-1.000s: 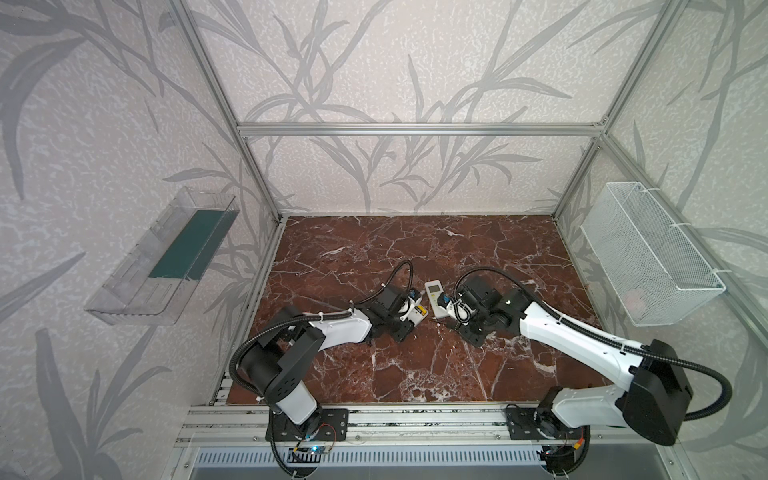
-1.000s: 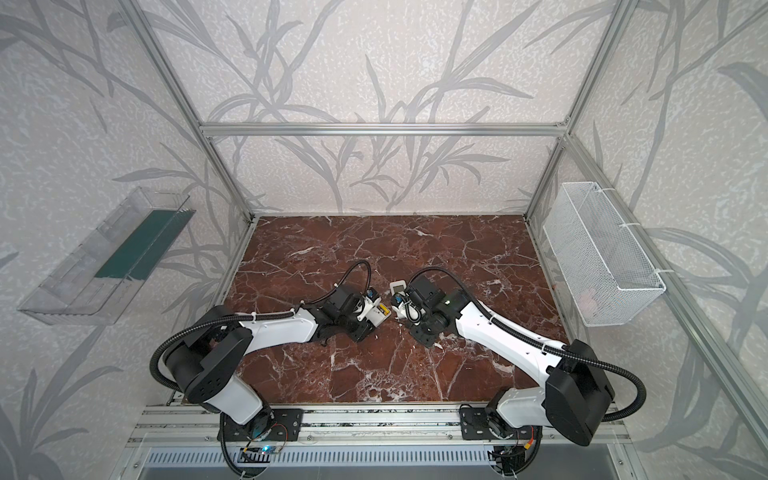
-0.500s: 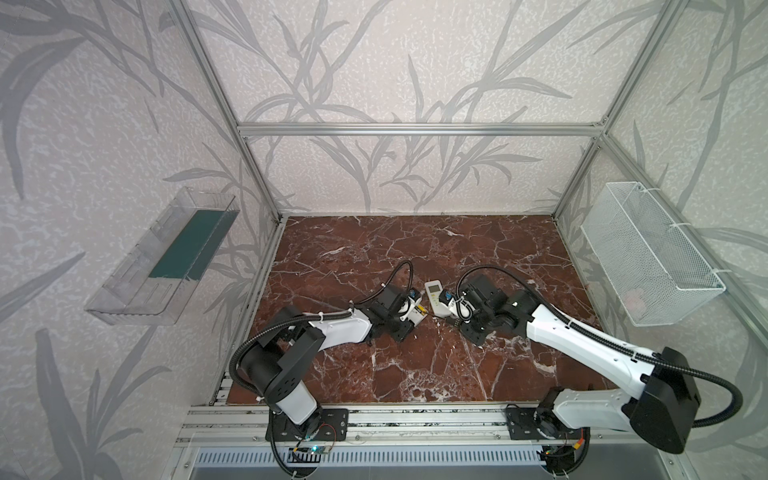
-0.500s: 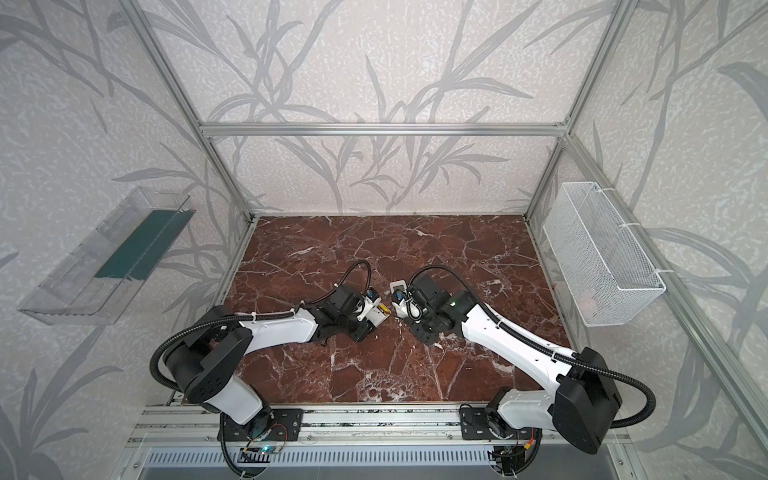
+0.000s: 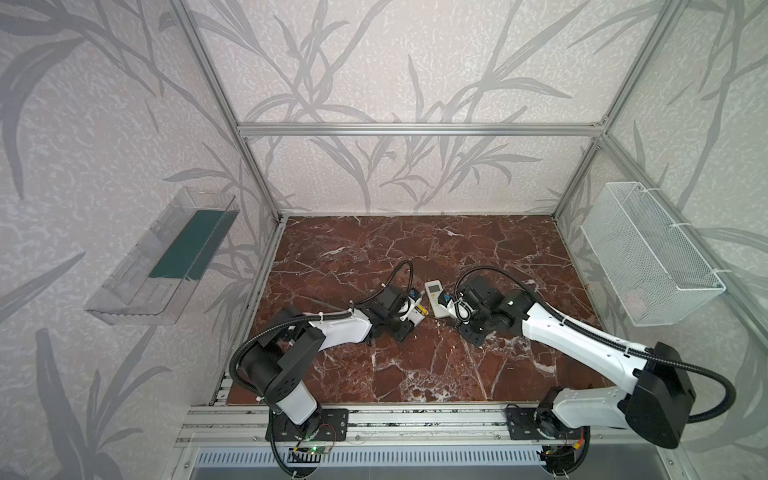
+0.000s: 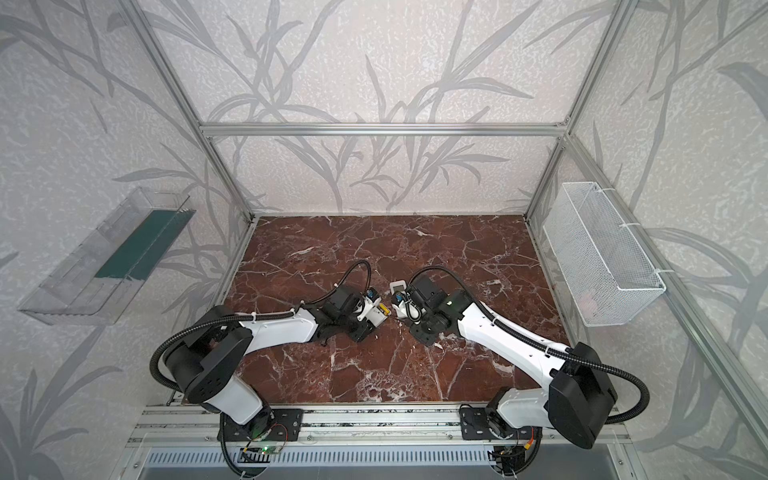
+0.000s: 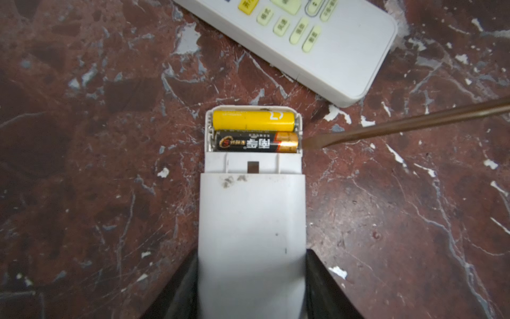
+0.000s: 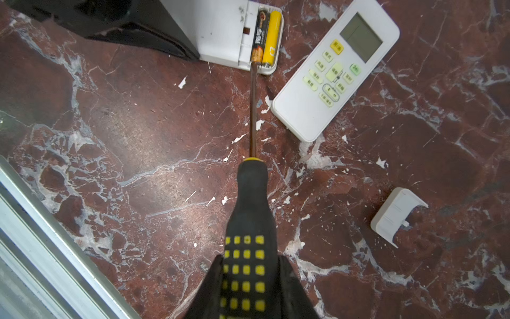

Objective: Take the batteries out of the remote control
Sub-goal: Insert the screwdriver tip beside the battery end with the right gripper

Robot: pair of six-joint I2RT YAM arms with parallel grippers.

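My right gripper [image 8: 249, 276] clamps the screwdriver [image 8: 252, 210], its tip at the end of the black battery [image 7: 256, 142]. My left gripper [image 7: 251, 276] grips the remote [image 7: 251, 221], compartment open, where the yellow battery [image 7: 254, 121] lies alongside. Beyond, a second remote [image 8: 336, 69] rests face up on the tabletop [image 8: 138, 138].

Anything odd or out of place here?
Battery cover lies loose on the marble, apart from the face-down remote. Its open bay holds mismatched cells: a yellow battery beside a black-and-gold battery. No damage visible.
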